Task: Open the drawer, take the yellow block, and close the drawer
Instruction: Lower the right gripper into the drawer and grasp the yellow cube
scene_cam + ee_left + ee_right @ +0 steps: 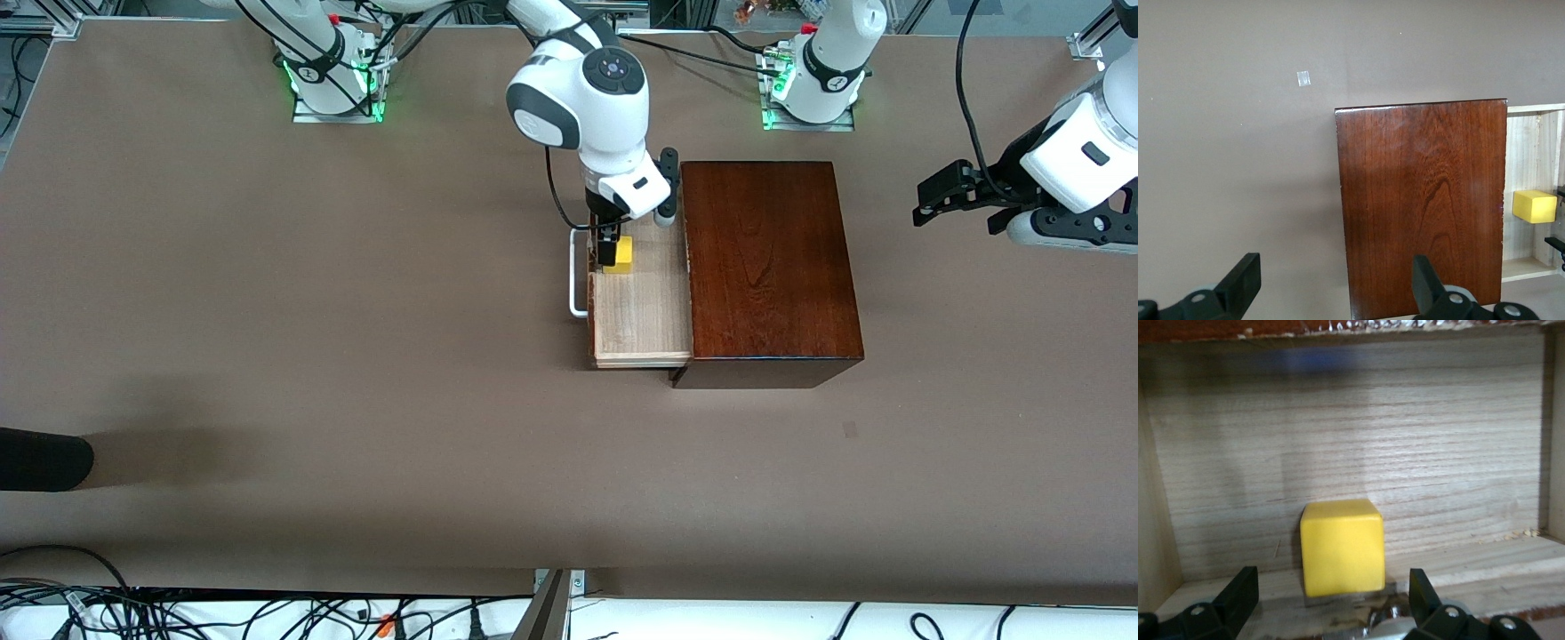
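The drawer (pixel 642 311) stands pulled out of the dark wooden box (pixel 769 267) toward the right arm's end of the table, its white handle (pixel 575 276) outermost. A yellow block (pixel 622 255) sits on the pale drawer floor (pixel 1371 440), by the wall on the handle side, about midway along it. My right gripper (pixel 608 249) is lowered into the drawer, open. In the right wrist view its fingertips (pixel 1245 583) flank the block (pixel 1342 545) with a gap on each side. My left gripper (pixel 925 203) hovers open over the table at the left arm's end. Its wrist view shows the box (pixel 1425 200) and block (pixel 1534 206).
A dark rounded object (pixel 40 458) pokes in at the table edge on the right arm's end, nearer the front camera. A small pale mark (pixel 851 430) lies on the brown table nearer the camera than the box. Cables (pixel 267 613) run along the nearest edge.
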Tool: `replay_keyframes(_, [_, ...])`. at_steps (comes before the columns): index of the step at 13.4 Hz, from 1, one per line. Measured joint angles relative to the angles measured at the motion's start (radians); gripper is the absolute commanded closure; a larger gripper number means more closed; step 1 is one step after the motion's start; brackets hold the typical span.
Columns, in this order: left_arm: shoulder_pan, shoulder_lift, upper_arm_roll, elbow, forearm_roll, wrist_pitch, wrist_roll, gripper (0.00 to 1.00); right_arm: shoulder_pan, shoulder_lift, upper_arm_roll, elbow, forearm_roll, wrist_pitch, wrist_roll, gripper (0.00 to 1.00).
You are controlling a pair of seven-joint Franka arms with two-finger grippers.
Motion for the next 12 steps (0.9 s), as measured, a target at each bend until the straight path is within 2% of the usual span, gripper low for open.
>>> replay_keyframes(4, [0.000, -0.001, -0.013, 0.000, 0.078, -0.010, 0.025, 0.00, 0.010, 0.055, 0.000, 0.057, -0.014, 0.000, 0.000, 0.02])
replay_keyframes(5, [0.000, -0.002, -0.015, 0.000, 0.083, -0.010, 0.026, 0.00, 0.010, 0.059, -0.001, 0.063, -0.015, 0.000, 0.000, 0.06])
replay_keyframes(7, [0.000, -0.003, -0.016, 0.000, 0.088, -0.011, 0.027, 0.00, 0.010, 0.064, -0.001, 0.064, -0.035, 0.000, -0.001, 0.25])
replay_keyframes(8, [0.000, -0.003, -0.016, 0.000, 0.088, -0.011, 0.027, 0.00, 0.010, 0.066, -0.001, 0.064, -0.043, 0.000, -0.001, 0.44])
replay_keyframes(9, [0.000, -0.003, -0.016, 0.000, 0.088, -0.011, 0.027, 0.00, 0.011, 0.068, -0.001, 0.064, -0.052, 0.000, -0.001, 0.68])
replay_keyframes(11, [0.000, -0.004, -0.016, 0.000, 0.088, -0.012, 0.027, 0.00, 0.012, 0.069, -0.001, 0.064, -0.065, -0.002, -0.001, 0.87])
replay_keyframes(12, [0.000, -0.004, -0.016, 0.000, 0.088, -0.012, 0.027, 0.00, 0.014, 0.069, -0.001, 0.065, -0.067, -0.002, -0.001, 0.89])
